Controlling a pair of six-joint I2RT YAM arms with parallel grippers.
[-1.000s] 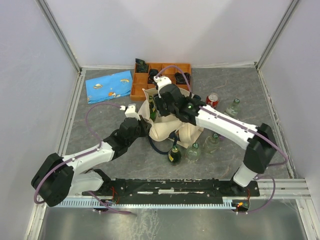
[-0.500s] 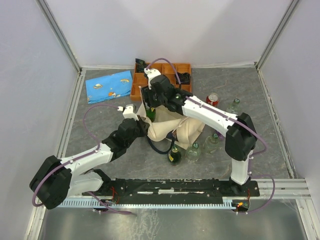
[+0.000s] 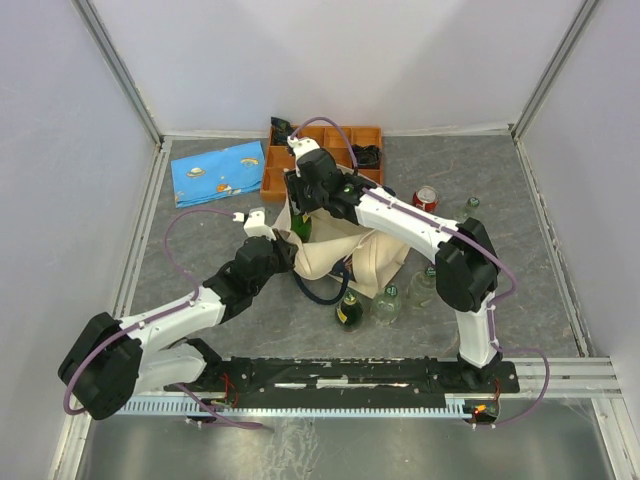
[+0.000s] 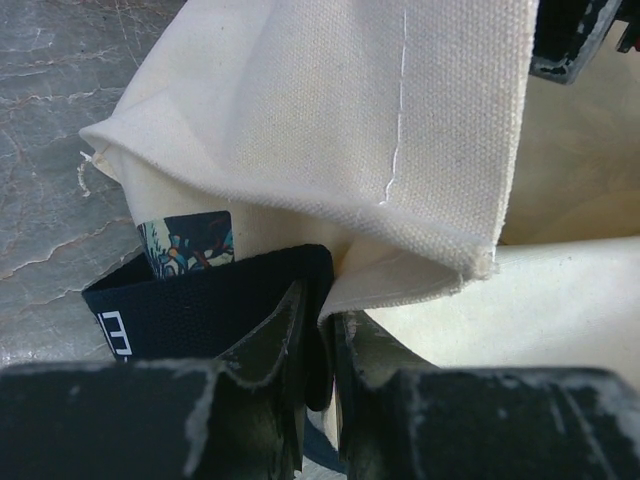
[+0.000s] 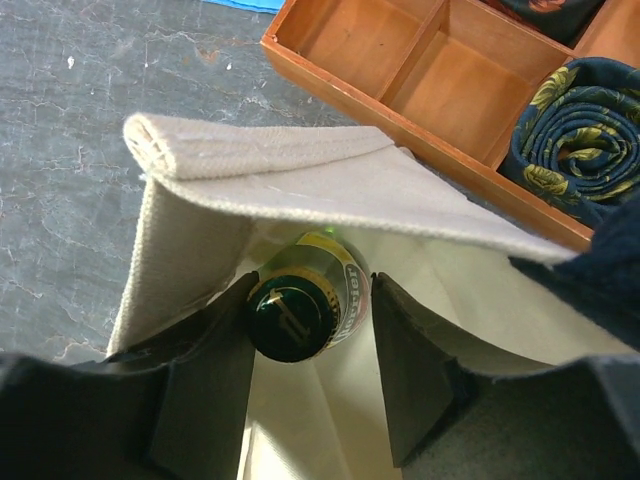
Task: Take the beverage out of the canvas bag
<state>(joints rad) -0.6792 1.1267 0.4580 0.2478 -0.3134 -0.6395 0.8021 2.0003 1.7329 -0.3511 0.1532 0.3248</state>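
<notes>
While the grey marbled desk [image 3: 200, 250] carries loose glass bottles [image 3: 388, 303] toward its near-right side, the cream canvas tote bag with navy strap handles [image 3: 335, 258] sits mid-desk. Its mouth is turned to the far edge, just beside the orange wooden compartment tray [image 3: 273, 182]. The left gripper [image 4: 320, 315] is pinched narrow on the bag's navy strap and canvas rim, propping the mouth open. The right gripper [image 5: 308, 325] hangs over that mouth, jaws spread wide on either side of the green glass beverage bottle with a dark cap [image 5: 310, 290], not visibly clamped. The step in hand looks like the grasp; next the jaws must close on the neck and lift straight up. The bottle stands inside the bag's far-left part, cap up, long axis close to vertical.
</notes>
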